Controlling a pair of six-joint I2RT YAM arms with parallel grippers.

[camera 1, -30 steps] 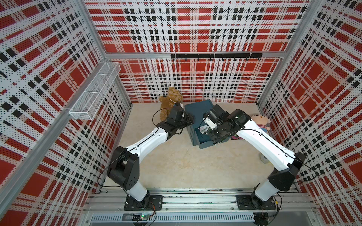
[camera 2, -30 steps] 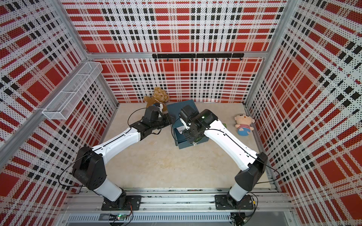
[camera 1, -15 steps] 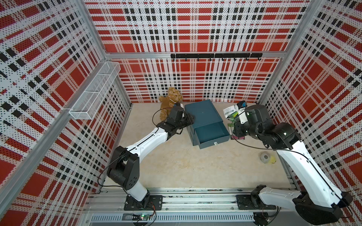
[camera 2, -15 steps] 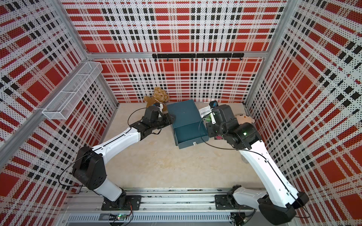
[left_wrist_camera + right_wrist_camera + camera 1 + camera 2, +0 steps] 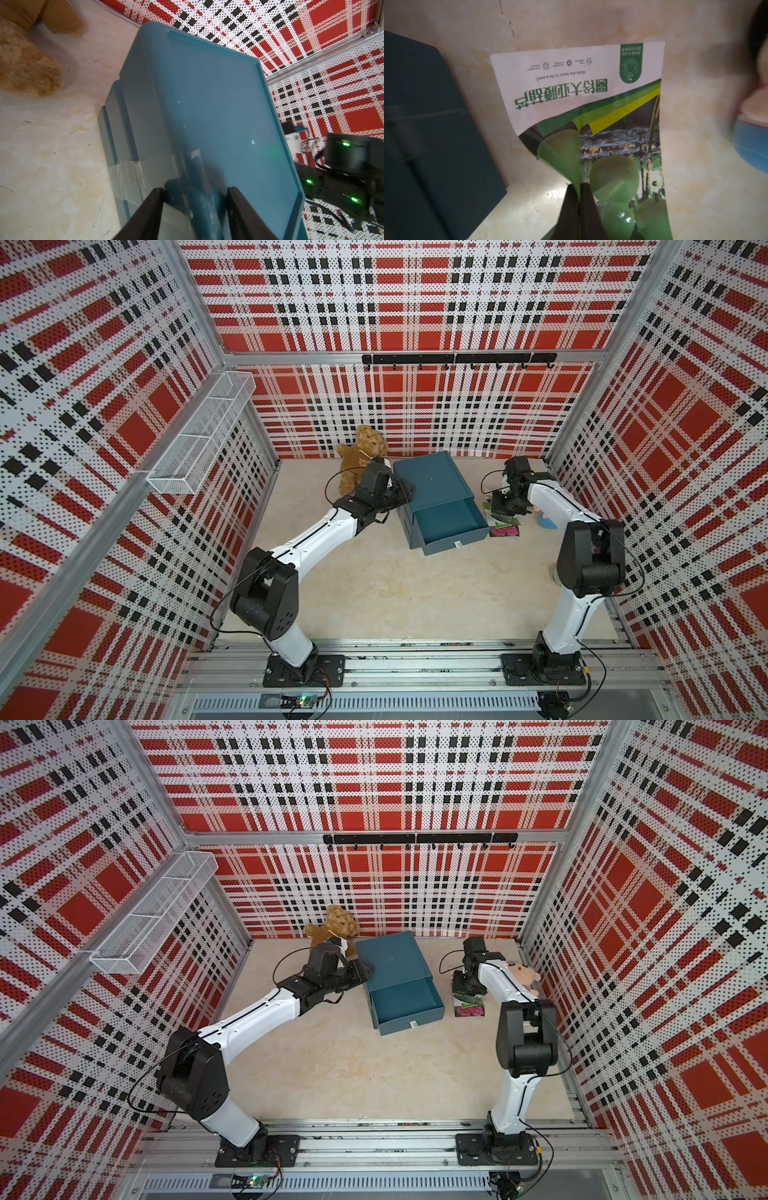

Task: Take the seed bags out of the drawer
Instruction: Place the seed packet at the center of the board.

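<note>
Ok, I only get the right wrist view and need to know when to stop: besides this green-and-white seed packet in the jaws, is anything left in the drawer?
Observer: No. In both top views the pulled-out teal plastic drawer shows only bare floor where visible.
Operator: Where are the other packets?
Observer: A purple-flowered glossy packet and others lie piled on the beige tabletop, on the right arm's side of the drawer.
Operator: And the left arm?
Observer: Its jaws are clamped on the taped edge of the teal cabinet that houses the drawer.
</note>
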